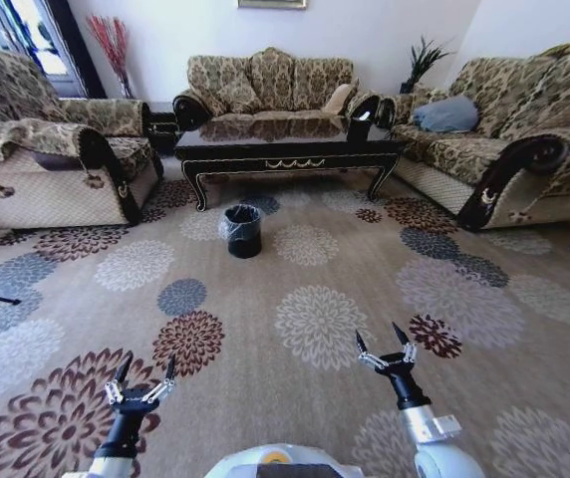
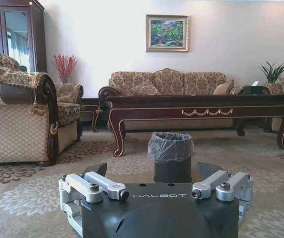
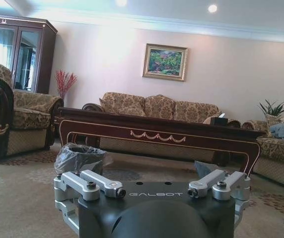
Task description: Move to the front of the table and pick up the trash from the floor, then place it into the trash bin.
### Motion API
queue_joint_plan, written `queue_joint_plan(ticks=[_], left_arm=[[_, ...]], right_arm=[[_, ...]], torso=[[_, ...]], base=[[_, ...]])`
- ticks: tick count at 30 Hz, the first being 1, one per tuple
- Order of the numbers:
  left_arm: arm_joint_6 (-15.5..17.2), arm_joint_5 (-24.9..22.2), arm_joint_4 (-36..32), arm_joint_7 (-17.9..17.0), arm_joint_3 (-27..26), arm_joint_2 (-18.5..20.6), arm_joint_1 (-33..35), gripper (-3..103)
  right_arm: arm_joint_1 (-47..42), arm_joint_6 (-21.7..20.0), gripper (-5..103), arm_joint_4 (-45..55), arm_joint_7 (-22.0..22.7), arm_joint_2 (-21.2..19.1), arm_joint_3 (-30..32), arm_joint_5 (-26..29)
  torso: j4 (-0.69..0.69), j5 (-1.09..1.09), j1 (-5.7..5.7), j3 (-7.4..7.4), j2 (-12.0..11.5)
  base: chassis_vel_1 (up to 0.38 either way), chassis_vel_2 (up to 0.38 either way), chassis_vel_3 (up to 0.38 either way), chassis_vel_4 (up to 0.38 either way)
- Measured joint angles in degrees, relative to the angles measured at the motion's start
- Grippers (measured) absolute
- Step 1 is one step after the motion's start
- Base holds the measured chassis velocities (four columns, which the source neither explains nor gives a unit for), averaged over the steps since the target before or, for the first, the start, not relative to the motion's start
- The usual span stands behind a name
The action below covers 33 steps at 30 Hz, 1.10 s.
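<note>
Big floral carpet (image 1: 315,319) all over the floor. Small black trash bin (image 1: 242,230) sitting on it, just in front of the table (image 1: 290,149).

trash bin (image 1: 242,230) on floor before table (image 1: 290,139), sofa (image 1: 265,85) behind

The left end effector (image 2: 154,174), fingers spread, faces the trash bin (image 2: 170,156) before the table (image 2: 201,107).

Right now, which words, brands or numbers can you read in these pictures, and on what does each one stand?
"GALBOT": on the black body of the left gripper, left wrist view.
"GALBOT": on the black body of the right gripper, right wrist view.
No other text shows; the framed picture on the wall is a painting without words.
</note>
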Motion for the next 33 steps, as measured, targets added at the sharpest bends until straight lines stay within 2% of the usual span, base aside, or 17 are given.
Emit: queue_joint_plan(ticks=[20,33], left_arm=[[0.0,0.0,0.0,0.0,0.0,0.0,0.0,100],[0.0,0.0,0.0,0.0,0.0,0.01,0.0,100]], right_arm=[[-0.02,0.0,100,0.0,0.0,0.0,0.0,0.0],[0.0,0.0,100,0.0,0.0,0.0,0.0,0.0]], torso=[[0.0,-0.01,-0.03,-0.02,0.01],[-0.02,0.0,0.01,0.1,0.1]], base=[[0.167,-0.159,-0.155,0.167],[-0.005,0.004,0.0,-0.006]])
